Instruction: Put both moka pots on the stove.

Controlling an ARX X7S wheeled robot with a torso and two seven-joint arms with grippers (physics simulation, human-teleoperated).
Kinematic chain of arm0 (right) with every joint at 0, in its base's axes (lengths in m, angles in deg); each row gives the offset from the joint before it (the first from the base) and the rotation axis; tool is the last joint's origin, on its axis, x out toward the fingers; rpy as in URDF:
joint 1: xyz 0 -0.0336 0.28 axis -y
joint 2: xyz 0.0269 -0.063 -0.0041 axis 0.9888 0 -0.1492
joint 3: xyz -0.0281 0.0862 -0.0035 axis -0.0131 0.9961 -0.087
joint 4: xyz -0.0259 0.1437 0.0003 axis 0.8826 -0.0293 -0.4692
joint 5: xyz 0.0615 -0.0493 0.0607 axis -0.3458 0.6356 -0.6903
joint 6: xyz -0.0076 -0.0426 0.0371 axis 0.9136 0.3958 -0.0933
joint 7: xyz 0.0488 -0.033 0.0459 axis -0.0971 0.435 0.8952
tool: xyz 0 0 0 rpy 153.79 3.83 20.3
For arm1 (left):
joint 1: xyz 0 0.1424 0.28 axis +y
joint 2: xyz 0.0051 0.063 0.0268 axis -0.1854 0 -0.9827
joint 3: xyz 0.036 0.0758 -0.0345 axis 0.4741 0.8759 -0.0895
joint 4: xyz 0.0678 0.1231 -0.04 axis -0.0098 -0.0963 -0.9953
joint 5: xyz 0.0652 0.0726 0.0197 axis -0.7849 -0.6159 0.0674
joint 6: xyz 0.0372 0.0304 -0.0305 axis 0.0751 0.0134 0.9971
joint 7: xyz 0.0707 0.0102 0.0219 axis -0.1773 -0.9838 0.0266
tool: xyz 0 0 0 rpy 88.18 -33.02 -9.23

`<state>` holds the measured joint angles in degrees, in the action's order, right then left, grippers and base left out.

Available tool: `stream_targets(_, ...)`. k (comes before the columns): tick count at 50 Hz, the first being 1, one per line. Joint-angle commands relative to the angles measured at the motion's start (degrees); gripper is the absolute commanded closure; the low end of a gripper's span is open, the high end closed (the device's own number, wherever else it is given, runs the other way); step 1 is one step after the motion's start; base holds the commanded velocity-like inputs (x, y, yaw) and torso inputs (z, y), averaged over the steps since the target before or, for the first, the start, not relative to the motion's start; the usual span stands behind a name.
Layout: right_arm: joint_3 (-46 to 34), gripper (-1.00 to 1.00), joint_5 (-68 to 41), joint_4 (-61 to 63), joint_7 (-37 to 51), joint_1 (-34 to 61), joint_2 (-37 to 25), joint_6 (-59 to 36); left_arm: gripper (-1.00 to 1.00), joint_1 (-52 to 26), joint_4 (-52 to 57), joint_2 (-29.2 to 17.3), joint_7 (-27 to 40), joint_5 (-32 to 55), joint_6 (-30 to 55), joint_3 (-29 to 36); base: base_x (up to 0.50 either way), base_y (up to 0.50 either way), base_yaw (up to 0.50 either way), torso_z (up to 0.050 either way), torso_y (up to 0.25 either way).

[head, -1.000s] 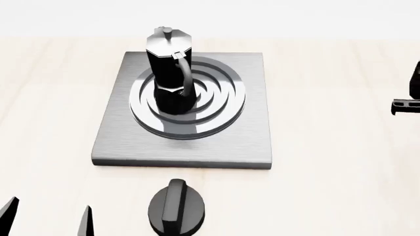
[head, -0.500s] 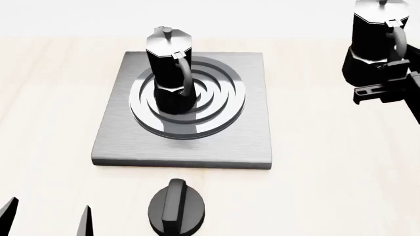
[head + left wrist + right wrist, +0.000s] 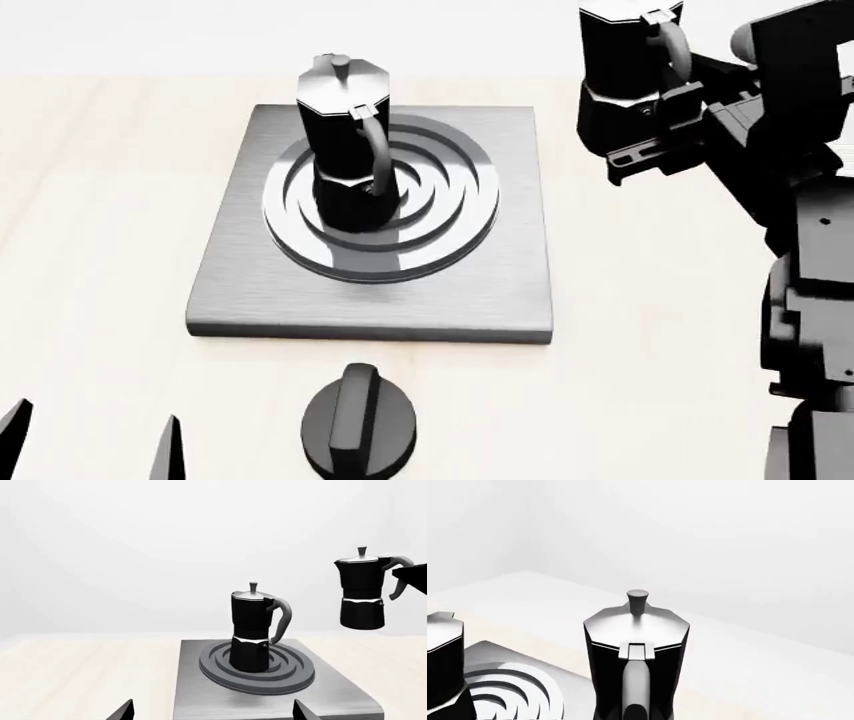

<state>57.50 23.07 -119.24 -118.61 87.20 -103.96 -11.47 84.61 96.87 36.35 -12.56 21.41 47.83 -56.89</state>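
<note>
One moka pot (image 3: 344, 150) stands upright on the round burner of the grey stove (image 3: 387, 295); it also shows in the left wrist view (image 3: 252, 630). My right gripper (image 3: 674, 108) is shut on the handle of the second moka pot (image 3: 621, 75) and holds it upright in the air, just right of the stove's far right corner. That pot hangs clear of the table in the left wrist view (image 3: 362, 592) and fills the right wrist view (image 3: 637, 650). My left gripper (image 3: 91, 440) is open and empty, low at the near left, short of the stove.
A squat black round knob (image 3: 358, 425) sits on the light wooden table (image 3: 107, 200) in front of the stove's near edge. My right arm (image 3: 807, 280) stands tall along the right side. The burner's right half (image 3: 461, 200) is bare.
My right arm has come in from the right edge, carrying the second moka pot leftward toward the stove. The pot on the burner and my left gripper have not moved.
</note>
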Motion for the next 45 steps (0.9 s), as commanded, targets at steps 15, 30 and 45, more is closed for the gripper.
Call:
stream_targets(15,13.2,1.0,6.18,0.03,-0.92,0.35,8.53,0.62,-1.0,0.04,0.03,-0.43,0.45,0.47,-0.15,-0.33,0.0,0.0,0.0,0.0,0.001)
stream_targets(30,17.97,1.0,8.08,0.03,-0.06,-2.54,11.1,3.99,-1.0,-0.07,-0.32,-0.48,0.42,0.54,-0.39,-0.12,0.0,0.0,0.0,0.0,0.001)
stream_targets(45,19.02,1.0,9.54,0.03,1.36,-5.08,13.13,7.22,-1.0,-0.17,-0.56,-0.51,0.53,0.54,-0.57,0.09,0.0,0.0,0.0,0.0,0.001)
